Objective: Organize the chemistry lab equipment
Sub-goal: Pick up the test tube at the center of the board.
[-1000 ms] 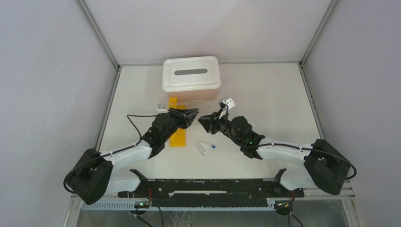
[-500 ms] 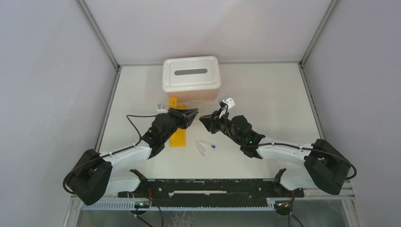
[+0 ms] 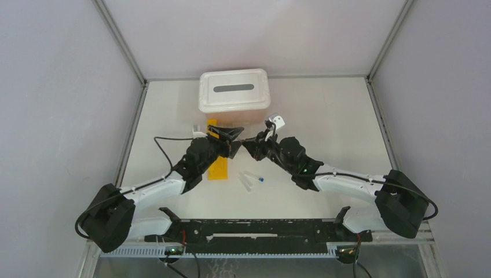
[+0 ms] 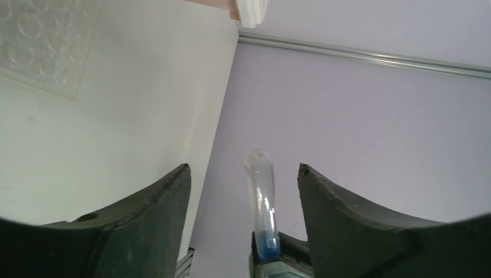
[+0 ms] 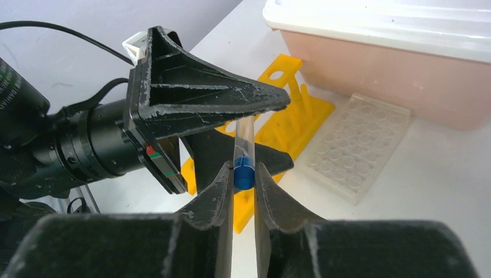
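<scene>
Right gripper (image 5: 244,174) is clamped on the blue cap of a small clear plastic tube (image 5: 243,136), held up near mid-table. Left gripper (image 4: 243,169) has its jaws spread, one either side of the tube and not touching it. Below lie the long yellow rack with round holes (image 5: 288,119) and the clear plastic gridded rack (image 5: 354,147). Two more tubes, one with a blue cap showing, lie loose on the table.

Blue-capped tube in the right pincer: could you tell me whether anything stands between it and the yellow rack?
Yes: the open left pincer straddles the blue-capped tube, and the left arm hangs over the middle of the yellow rack.
</scene>
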`<state>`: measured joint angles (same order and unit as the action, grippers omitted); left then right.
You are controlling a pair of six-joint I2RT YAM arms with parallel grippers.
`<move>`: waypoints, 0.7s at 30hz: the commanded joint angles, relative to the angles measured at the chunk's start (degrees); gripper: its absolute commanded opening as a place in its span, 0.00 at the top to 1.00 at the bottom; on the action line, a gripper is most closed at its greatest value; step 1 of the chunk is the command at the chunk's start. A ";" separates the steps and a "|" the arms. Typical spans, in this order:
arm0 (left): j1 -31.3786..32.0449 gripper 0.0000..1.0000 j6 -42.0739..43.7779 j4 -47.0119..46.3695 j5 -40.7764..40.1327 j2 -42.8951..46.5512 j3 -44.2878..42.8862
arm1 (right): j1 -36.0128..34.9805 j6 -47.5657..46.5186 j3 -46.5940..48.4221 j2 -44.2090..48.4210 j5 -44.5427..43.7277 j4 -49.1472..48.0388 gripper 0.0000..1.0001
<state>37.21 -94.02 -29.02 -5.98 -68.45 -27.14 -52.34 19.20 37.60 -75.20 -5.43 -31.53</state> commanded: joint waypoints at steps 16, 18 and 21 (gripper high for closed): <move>-0.68 0.20 26.17 21.81 -20.53 17.72 -5.22 | 4.42 -2.01 32.73 -9.98 -4.74 48.37 0.79; -0.69 0.21 27.20 22.59 -21.66 18.25 -5.23 | 5.19 -2.55 40.04 -13.42 -4.98 55.32 0.78; -0.68 0.21 28.80 23.57 -23.36 19.13 -5.16 | 6.09 -3.01 48.45 -18.88 -5.23 66.12 0.79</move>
<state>36.80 -70.37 -7.88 -24.56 -50.89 -29.63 -47.33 17.54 76.49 -89.65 -9.80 17.08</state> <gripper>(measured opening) 0.796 0.215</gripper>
